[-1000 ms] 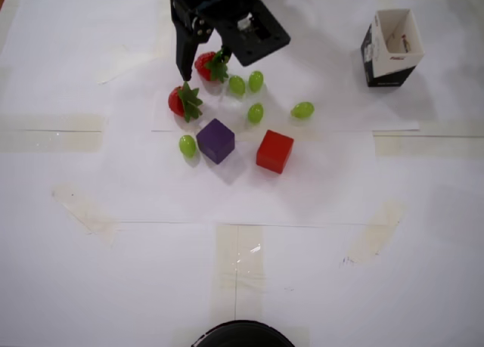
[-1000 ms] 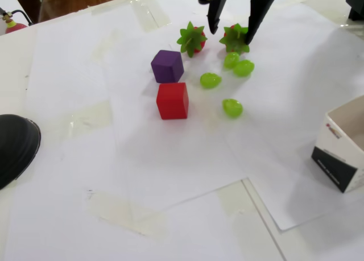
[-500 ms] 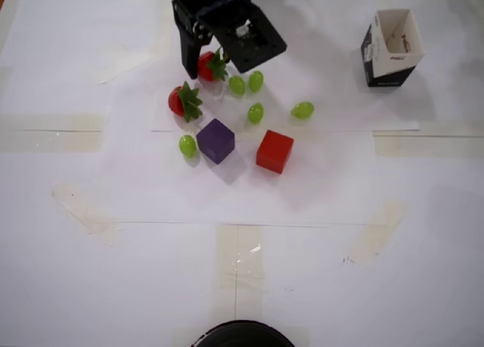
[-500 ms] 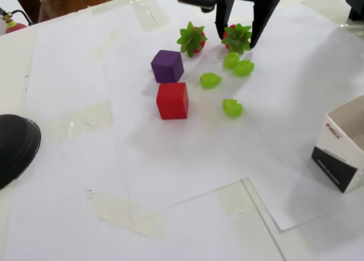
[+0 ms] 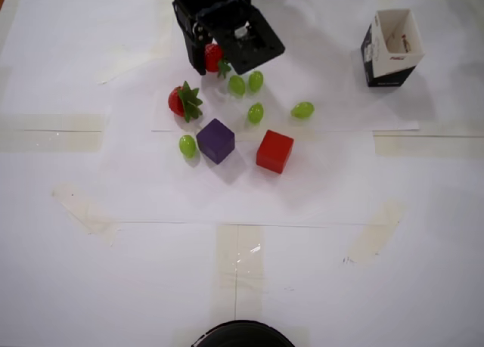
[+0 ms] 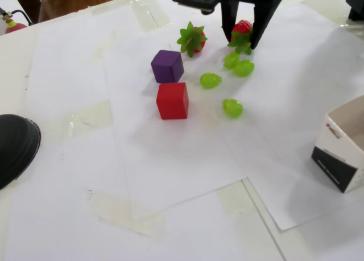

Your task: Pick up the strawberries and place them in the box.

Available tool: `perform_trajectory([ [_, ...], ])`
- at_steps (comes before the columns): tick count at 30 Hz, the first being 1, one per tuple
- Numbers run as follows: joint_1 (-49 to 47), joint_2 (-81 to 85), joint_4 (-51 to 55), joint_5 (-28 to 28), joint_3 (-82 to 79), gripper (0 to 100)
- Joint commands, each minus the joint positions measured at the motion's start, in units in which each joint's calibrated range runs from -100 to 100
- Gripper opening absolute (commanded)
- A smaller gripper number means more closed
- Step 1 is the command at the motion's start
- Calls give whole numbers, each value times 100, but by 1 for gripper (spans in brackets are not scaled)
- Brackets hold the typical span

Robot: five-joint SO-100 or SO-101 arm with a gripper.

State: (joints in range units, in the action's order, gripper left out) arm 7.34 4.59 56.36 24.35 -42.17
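Between the two black fingers of the tool, a small red toy strawberry with a spiky green leafy top sits pinched, tipped so that its leaves point down toward the white paper-covered counter. In the overhead view the same fruit shows just below the tool's black body, with the fingers closed narrowly against its sides. The step in hand appears to be the grasp and first lift of this strawberry; whether it has fully cleared the paper cannot be told.

The second red toy strawberry lies free on the counter, near the tool and apart from it. The small upright carton with black sides and white inside stands well apart from the tool, open side up and empty as far as can be seen.

The next move calls for a clean rise, then a carry across to the carton's mouth. Two small glossy green grapes lie just beside the tool on the carton's side, so a low sweep could knock them. The purple cube and red cube lie off that path. The stretch of counter between grapes and carton is open.
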Motion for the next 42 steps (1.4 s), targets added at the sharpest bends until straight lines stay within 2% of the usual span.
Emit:
perform_trajectory([
  [1, 45, 160, 115, 39, 117, 11],
  [6, 53, 263, 385, 0, 326, 11],
  [12, -80, 796, 1349, 10, 1099, 11],
  [18, -352, 1364, 2713, 220, 2190, 11],
  [23, -1072, 1665, 3253, 596, 2754, 12],
  [34, -3271, 1416, 2738, 1499, 2754, 12],
  [42, -4256, 900, 2125, 1626, 3299, 12],
])
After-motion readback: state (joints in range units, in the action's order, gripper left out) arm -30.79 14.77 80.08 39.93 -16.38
